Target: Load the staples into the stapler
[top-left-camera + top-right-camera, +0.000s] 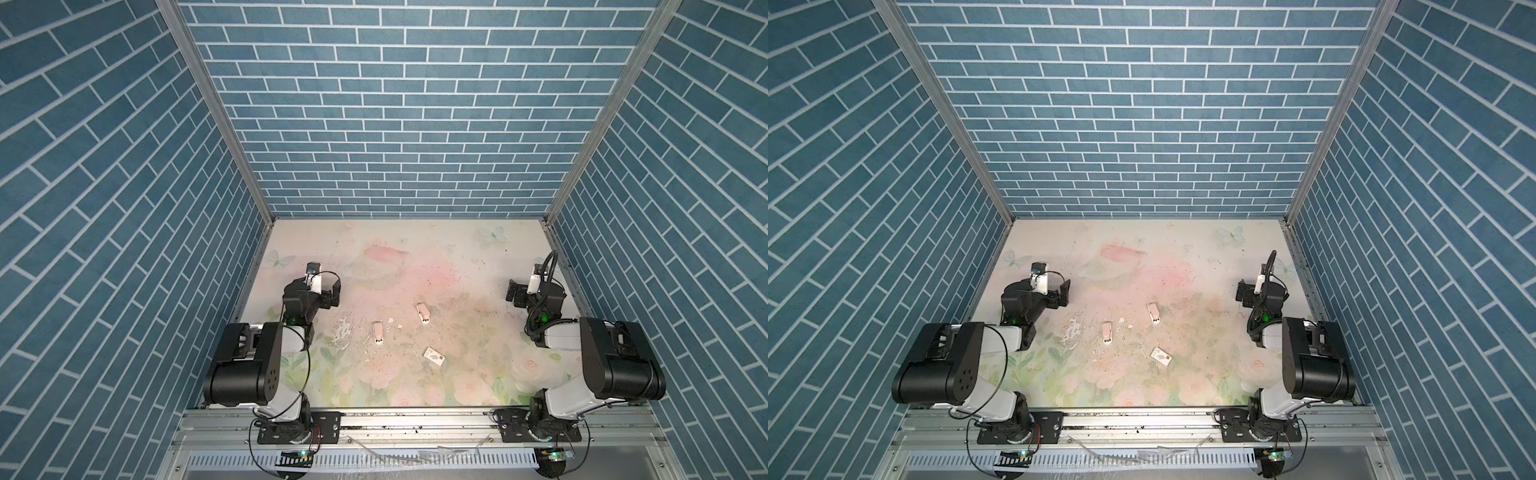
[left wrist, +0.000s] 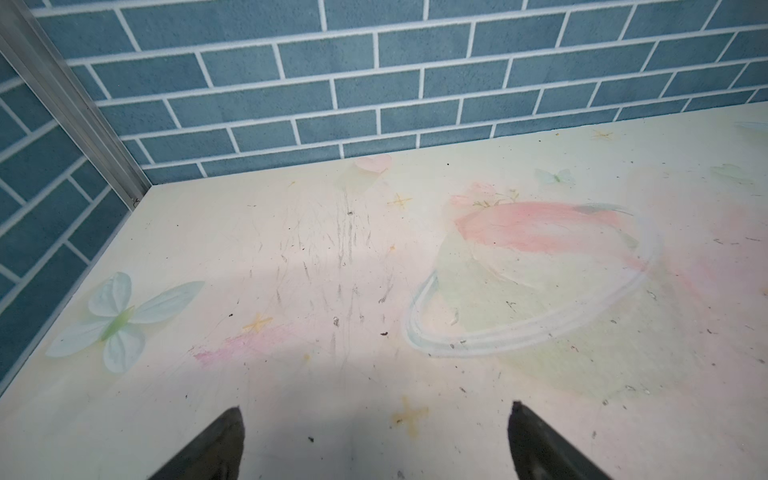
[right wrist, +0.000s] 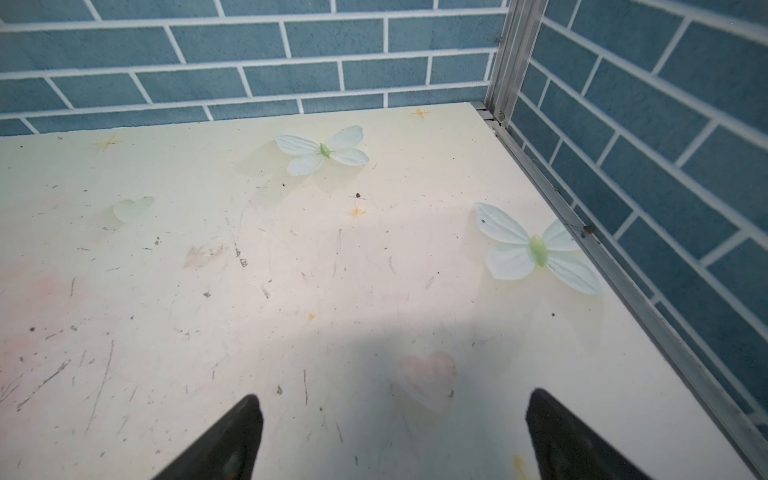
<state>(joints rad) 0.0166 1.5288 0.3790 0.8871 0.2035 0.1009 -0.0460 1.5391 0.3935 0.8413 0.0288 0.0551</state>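
Nearest: small white cardboard box with a red mark (image 1: 434, 356), flat on the pastel floral-print worktop (image 1: 436, 257). Next: nearer stapler (image 1: 377, 332), small, pale pink plastic; then farther stapler (image 1: 423, 313), same make, lying apart from it mid-worktop. Loose staples: no metal strips discernible; pale flecks (image 1: 390, 320) between the two are too small to identify. Beyond, at either side: left gripper (image 2: 374, 415) and right gripper (image 3: 395, 403), jaws spread wide, empty, well apart from everything. Judged status: nothing begun; opening a stapler, fetching and seating staples all remain.
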